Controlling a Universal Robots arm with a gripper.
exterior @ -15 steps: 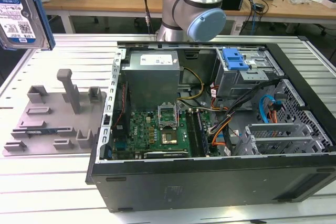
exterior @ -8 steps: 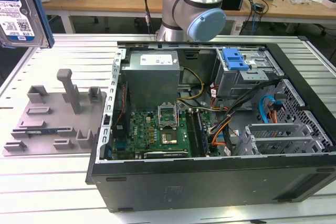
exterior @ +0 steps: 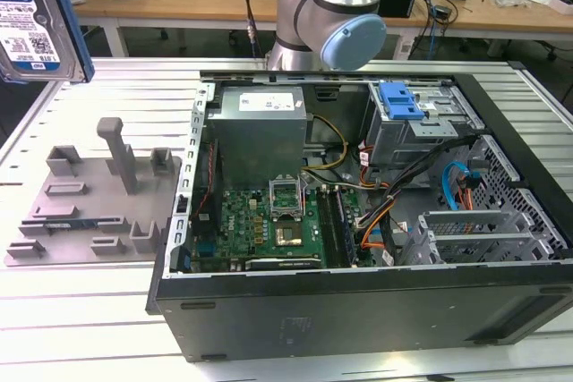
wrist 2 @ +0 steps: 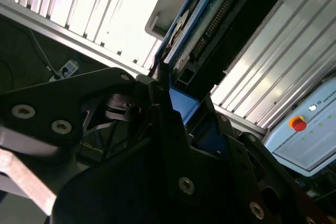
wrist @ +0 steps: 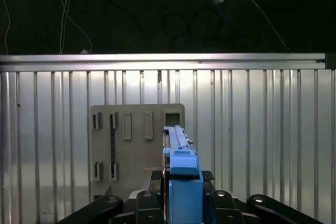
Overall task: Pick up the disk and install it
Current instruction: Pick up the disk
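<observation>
The disk [exterior: 34,24], a silver drive with a white-and-blue label in a blue bracket, hangs high above the table at the exterior view's far left. In the first wrist view the disk [wrist: 181,166] stands edge-on between the black fingers of my gripper [wrist: 181,192], which is shut on it. In the second wrist view the disk [wrist 2: 210,40] juts out past my gripper [wrist 2: 176,114], its connector edge showing. Directly below it lies the grey holder plate [wrist: 137,135].
The open computer case [exterior: 501,131] lies on the slatted aluminium table [exterior: 98,301], with a grey power-supply box [exterior: 260,127], the motherboard [exterior: 260,221] and a drive cage with a blue tab [exterior: 401,103]. The arm's base [exterior: 331,6] rises behind the case. The grey holder plate [exterior: 89,194] sits at its left.
</observation>
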